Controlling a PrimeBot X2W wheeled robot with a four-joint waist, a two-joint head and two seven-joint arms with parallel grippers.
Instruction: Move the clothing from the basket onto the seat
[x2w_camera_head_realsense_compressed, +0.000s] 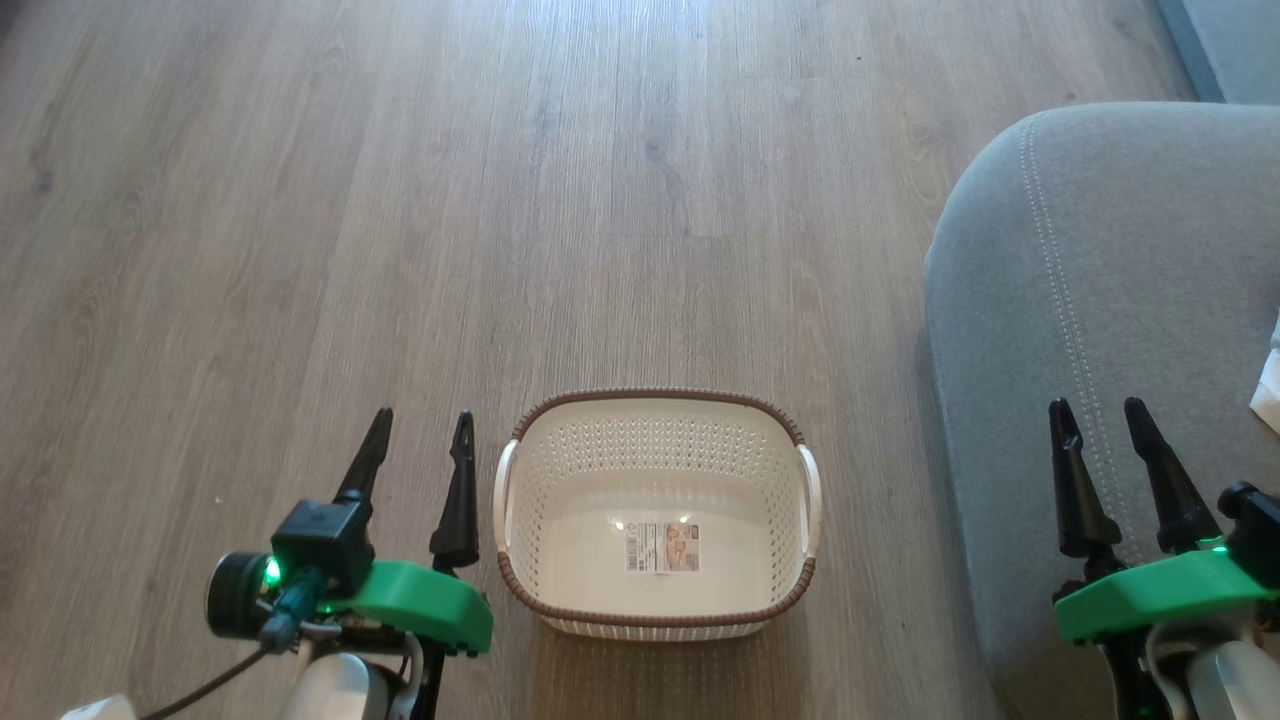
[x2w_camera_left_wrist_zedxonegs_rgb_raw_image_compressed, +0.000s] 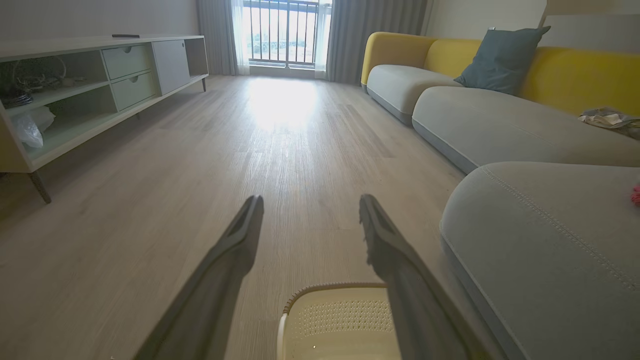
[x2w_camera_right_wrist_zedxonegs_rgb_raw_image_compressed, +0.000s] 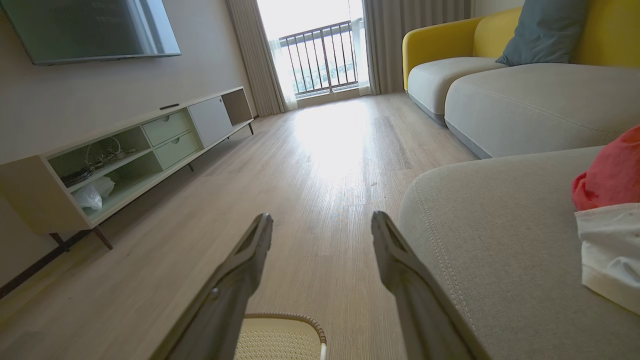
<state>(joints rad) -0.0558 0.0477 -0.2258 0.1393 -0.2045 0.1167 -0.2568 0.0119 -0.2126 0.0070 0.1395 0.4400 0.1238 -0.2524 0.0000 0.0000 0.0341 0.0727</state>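
Basket (x2w_camera_head_realsense_compressed: 655, 393) looks empty, and the clothing (x2w_camera_right_wrist_zedxonegs_rgb_raw_image_compressed: 607, 175) lies on the seat (x2w_camera_head_realsense_compressed: 1100, 300) to the right of the basket. My left gripper (x2w_camera_head_realsense_compressed: 423, 414) is just left of the basket and my right gripper (x2w_camera_head_realsense_compressed: 1097, 404) well right of it; both are released and carrying nothing. I'd park clear of the fabric, no re-grab.

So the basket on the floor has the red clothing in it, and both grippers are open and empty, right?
No: the basket is empty but for its label, as the head view shows; the red clothing lies on the seat. The left gripper and right gripper are indeed open and empty.
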